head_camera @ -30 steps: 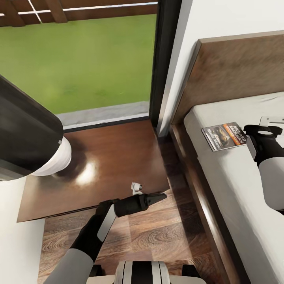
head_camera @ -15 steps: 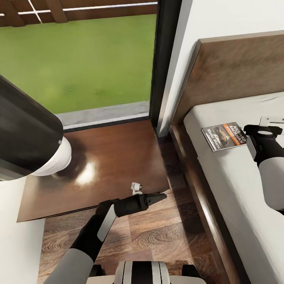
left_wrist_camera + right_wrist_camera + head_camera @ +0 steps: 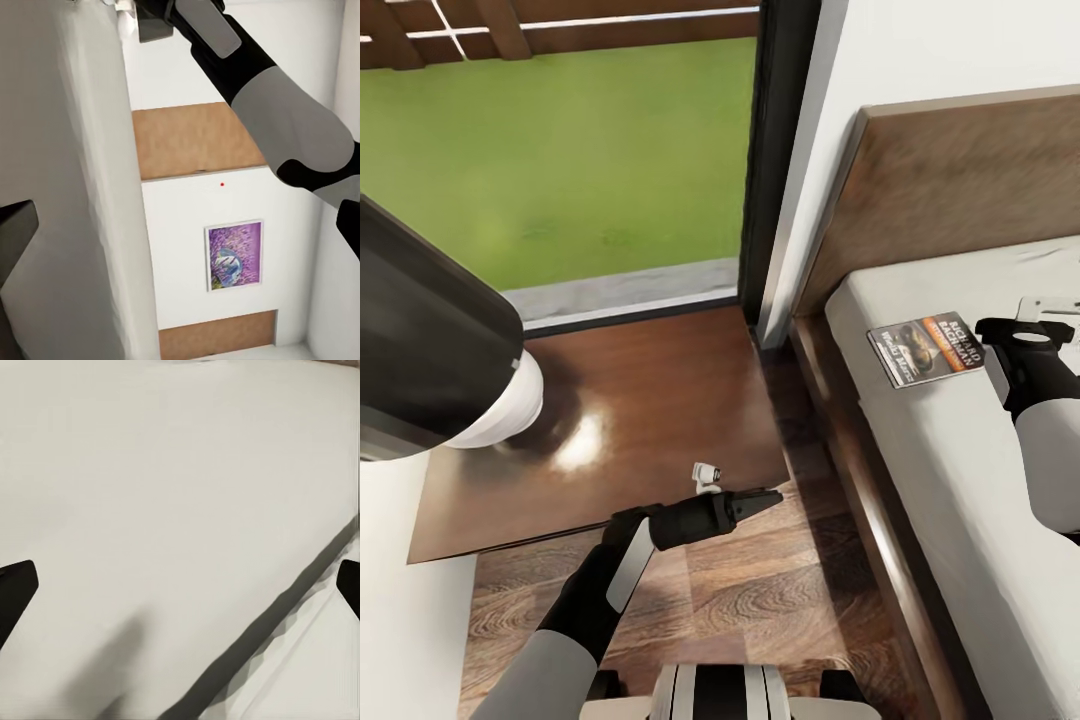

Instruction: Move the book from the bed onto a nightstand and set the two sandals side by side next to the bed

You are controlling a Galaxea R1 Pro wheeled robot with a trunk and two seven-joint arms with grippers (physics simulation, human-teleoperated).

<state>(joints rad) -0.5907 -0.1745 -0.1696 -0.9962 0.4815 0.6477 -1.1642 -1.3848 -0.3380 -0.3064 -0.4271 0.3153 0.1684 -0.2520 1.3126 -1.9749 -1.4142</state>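
One book (image 3: 925, 348) lies flat on the off-white mattress of the bed (image 3: 960, 470), at about 3 o'clock in the head view, close to the mattress's near-side edge and just below the brown headboard (image 3: 960, 180). Its long axis runs roughly 9 to 3 o'clock, tilted a little upward toward 3, with the orange title strip across the cover's short way, toward the 3 o'clock end. The right claw (image 3: 1028, 328) sits just beside the book's 3 o'clock end; in the right wrist view its two dark fingertips (image 3: 15, 592) stand far apart over bare mattress, so it is spread wide and grips nothing. Open mattress stretches from the book toward 5 o'clock. At 9 o'clock from the book, past the dark bed rail, the glossy nightstand (image 3: 640, 420) top is largely bare, with a white-based lamp (image 3: 480, 400) at its 9 o'clock edge. The left claw (image 3: 765, 498) hangs just off the nightstand's front corner, above the plank floor (image 3: 760, 600), pointing toward 3 o'clock with its fingers spread wide apart and nothing between them. A narrow strip of floor separates nightstand and bed.
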